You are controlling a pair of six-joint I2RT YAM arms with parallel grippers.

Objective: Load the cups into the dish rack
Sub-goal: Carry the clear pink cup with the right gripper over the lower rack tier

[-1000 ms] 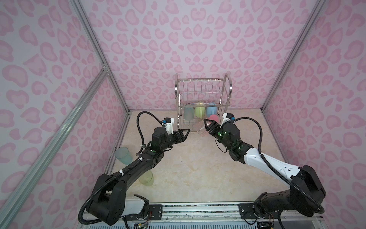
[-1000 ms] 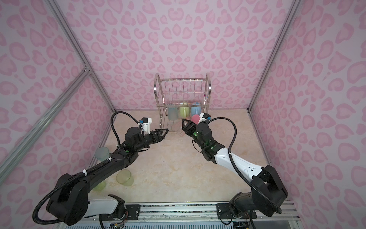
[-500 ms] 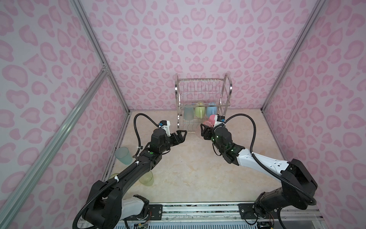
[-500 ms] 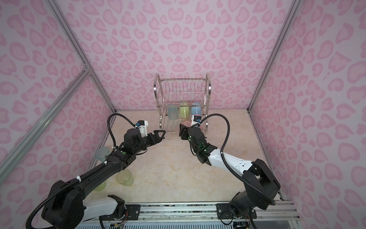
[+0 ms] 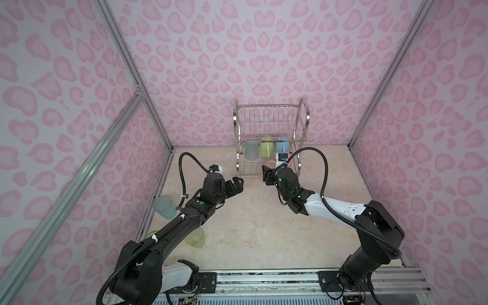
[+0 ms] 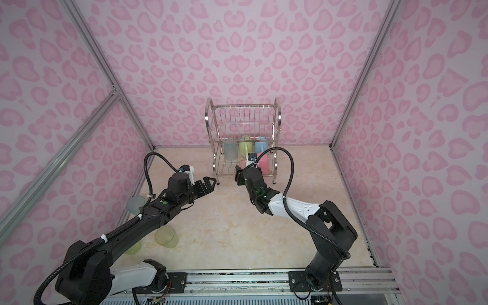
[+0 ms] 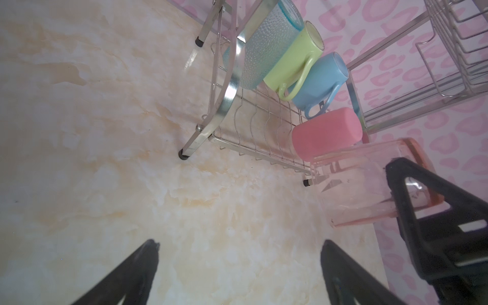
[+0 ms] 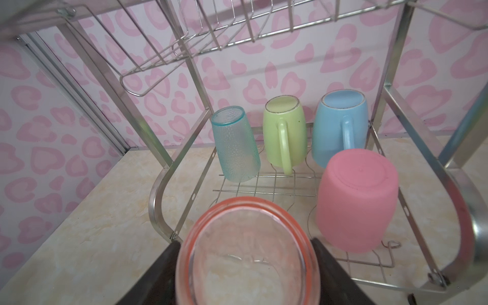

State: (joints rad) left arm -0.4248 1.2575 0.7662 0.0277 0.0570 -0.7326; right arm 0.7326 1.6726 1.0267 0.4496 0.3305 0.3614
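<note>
Four cups (image 8: 285, 132) sit upturned on the dish rack (image 5: 266, 106)'s lower tier; your right claw (image 5: 267, 176) grips the orange-pink tumbler (image 8: 245, 250) just before the rack; your left claw (image 7: 237, 245) gapes empty near its front leg; three tumblers (image 5: 164, 207) dot the worktop (image 5: 250, 224), well apart from the rack.

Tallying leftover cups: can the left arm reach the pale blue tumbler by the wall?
Probably yes: the left claw is open and empty, and the pale blue tumbler stands free beside its forearm, though the arm must fold back.
</note>
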